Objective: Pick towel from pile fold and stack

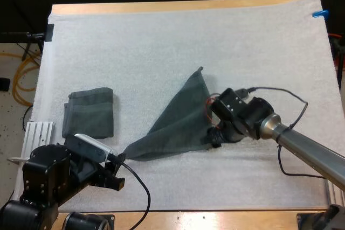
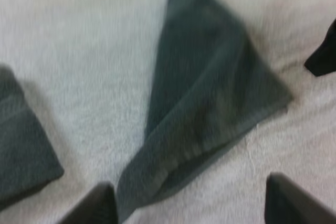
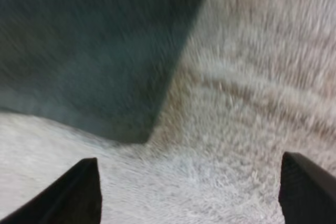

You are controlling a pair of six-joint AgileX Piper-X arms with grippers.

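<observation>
A dark grey-green towel (image 1: 178,122) lies spread on the white mat as a flat triangle, its point toward the far side. My left gripper (image 1: 117,172) is high above the table, well up from its near left corner. In the left wrist view the towel (image 2: 210,93) lies ahead of the gripper (image 2: 191,208), whose fingers (image 2: 89,205) stand wide apart and hold nothing. My right gripper (image 1: 214,136) hovers at the towel's right corner. In the right wrist view that gripper (image 3: 189,198) is open, with the towel's corner (image 3: 94,51) just beyond it and bare mat between the fingers (image 3: 68,195).
A second towel, folded into a small rectangle (image 1: 89,112), lies at the mat's left side, also seen beside the spread towel (image 2: 21,140). The white mat (image 1: 178,41) covers most of the wooden table.
</observation>
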